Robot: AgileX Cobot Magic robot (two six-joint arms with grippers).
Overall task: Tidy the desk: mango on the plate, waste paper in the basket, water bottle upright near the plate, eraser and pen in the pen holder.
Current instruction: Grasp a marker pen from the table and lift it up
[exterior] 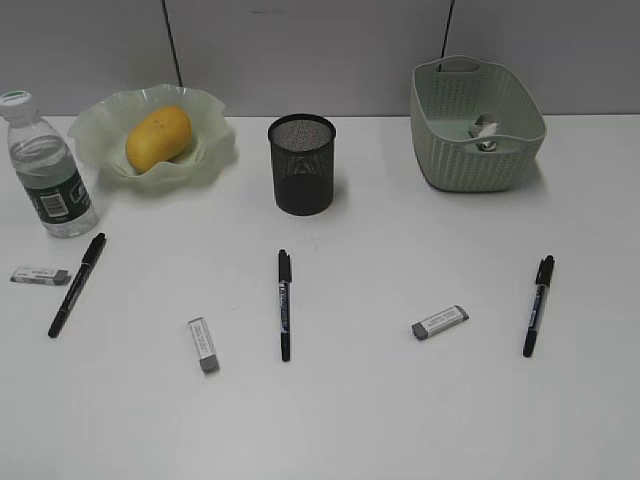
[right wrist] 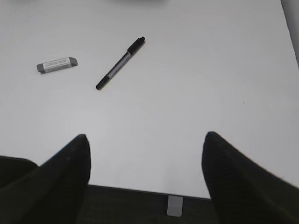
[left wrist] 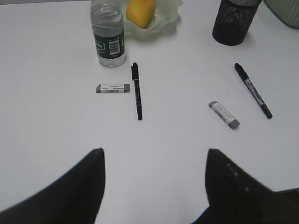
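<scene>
The mango [exterior: 158,138] lies in the green plate [exterior: 210,150] at the back left; it also shows in the left wrist view [left wrist: 140,11]. The water bottle [exterior: 47,170] stands upright left of the plate, also in the left wrist view [left wrist: 108,35]. The waste paper [exterior: 485,132] lies inside the basket [exterior: 478,160]. The black pen holder [exterior: 302,165] stands at centre back. Three pens [exterior: 77,284] [exterior: 285,304] [exterior: 538,304] and three erasers [exterior: 41,275] [exterior: 203,344] [exterior: 440,322] lie on the desk [exterior: 370,400]. My left gripper [left wrist: 154,151] and right gripper [right wrist: 145,137] are open and empty, near the front edge.
A grey partition wall runs behind the desk. The desk's front edge [right wrist: 140,190] shows under the right gripper. In the left wrist view a pen [left wrist: 137,90] and an eraser [left wrist: 112,88] lie ahead of the left gripper.
</scene>
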